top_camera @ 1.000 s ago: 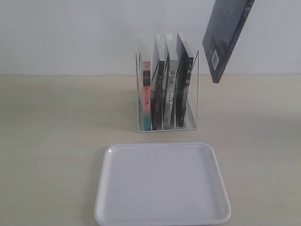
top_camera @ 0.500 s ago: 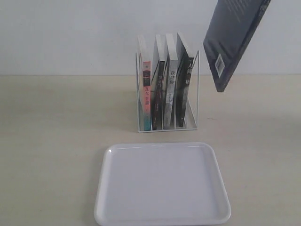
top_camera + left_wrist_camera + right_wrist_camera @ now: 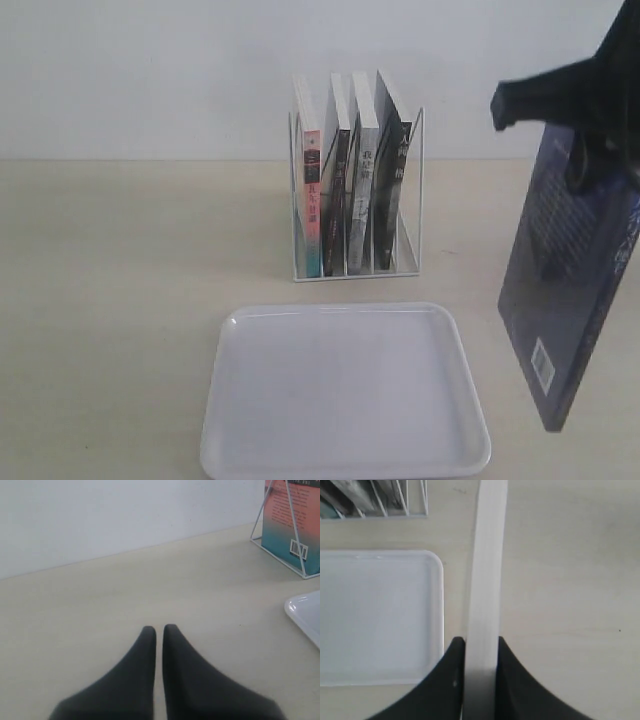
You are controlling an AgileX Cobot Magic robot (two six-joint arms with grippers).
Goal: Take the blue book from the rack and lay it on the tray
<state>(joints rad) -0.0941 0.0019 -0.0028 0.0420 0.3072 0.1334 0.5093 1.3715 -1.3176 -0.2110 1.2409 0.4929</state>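
Blue book (image 3: 562,285) tilted aloft, white tray (image 3: 340,400), wire rack (image 3: 355,277)

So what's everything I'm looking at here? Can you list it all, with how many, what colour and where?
blue book: one, dark blue, hanging tilted in the air to the right of the tray
rack: one, white wire, on the table behind the tray
books in the rack: four, one pink-and-teal spine, the others black or grey, upright in the slots
tray: one, glossy white, flat on the table nearest the camera
table: one, pale beige
wall: white, behind the table
left gripper: one, black, shut, low over the table well short of the rack
right gripper: one, black, clamped on the blue book
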